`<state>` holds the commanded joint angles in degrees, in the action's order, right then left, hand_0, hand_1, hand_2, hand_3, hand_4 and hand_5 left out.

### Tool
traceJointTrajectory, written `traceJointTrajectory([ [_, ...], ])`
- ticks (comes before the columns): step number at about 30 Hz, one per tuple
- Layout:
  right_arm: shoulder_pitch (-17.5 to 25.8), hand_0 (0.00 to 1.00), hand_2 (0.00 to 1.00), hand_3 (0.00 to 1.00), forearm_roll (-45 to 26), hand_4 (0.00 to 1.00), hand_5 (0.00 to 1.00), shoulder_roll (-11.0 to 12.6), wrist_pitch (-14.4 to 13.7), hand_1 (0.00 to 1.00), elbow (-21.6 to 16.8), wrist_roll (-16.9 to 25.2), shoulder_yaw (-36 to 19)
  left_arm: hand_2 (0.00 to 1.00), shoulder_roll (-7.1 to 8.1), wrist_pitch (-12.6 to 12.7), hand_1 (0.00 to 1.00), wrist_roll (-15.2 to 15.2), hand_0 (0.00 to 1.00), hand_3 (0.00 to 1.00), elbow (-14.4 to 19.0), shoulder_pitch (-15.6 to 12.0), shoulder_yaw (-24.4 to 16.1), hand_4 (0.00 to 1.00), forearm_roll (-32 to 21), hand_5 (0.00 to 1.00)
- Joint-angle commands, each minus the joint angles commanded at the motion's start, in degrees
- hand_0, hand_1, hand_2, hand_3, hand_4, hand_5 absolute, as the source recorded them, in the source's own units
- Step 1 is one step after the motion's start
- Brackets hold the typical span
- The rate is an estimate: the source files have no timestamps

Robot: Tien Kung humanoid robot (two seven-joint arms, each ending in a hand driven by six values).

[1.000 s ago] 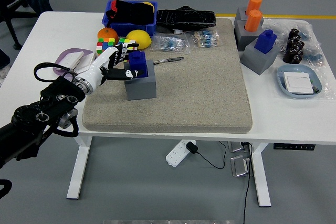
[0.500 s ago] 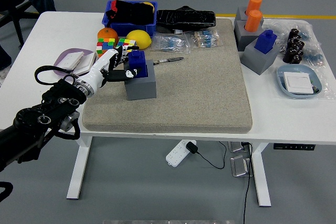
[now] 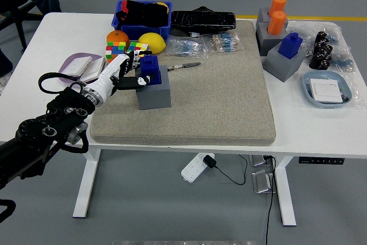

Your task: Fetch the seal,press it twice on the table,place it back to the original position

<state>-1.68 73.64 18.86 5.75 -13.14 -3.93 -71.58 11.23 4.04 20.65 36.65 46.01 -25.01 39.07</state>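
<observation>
— Where's the seal?
— The blue seal (image 3: 150, 69) sits upright in its grey block (image 3: 153, 91), just right of the left hand (image 3: 121, 73).
— Is the hand gripping it?
— Fingers (image 3: 140, 81) reach its side; a closed grasp, I cannot tell.

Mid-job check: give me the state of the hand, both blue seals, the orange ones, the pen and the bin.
left hand: fingers around the blue seal, not lifted.
blue seal: upright in its grey holder.
second blue seal: upright in its tilted grey block, untouched.
orange seals: upright in their holder.
pen: lying flat on the mat.
blue bin: filled with dark items.
</observation>
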Motion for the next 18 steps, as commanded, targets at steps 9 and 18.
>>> traceJointTrajectory([
  [9, -0.1, 0.767, 0.652, 0.617, 0.0, 0.786, 0.492, -0.1, 0.0, 0.674, 0.0, 0.0, 0.0, 0.505, -0.39, 0.5, 0.452, 0.1, 0.797, 0.814, 0.0, 0.0, -0.4, 0.483, -0.1, 0.002],
  [18, -0.1, 0.768, 0.652, 0.617, 0.1, 0.786, 0.493, -0.2, -0.1, 0.675, 0.0, 0.0, -0.1, 0.425, -0.74, 0.2, 0.432, 0.3, 0.777, 0.804, 0.0, 0.1, -0.6, 0.466, -1.3, 0.002],
])
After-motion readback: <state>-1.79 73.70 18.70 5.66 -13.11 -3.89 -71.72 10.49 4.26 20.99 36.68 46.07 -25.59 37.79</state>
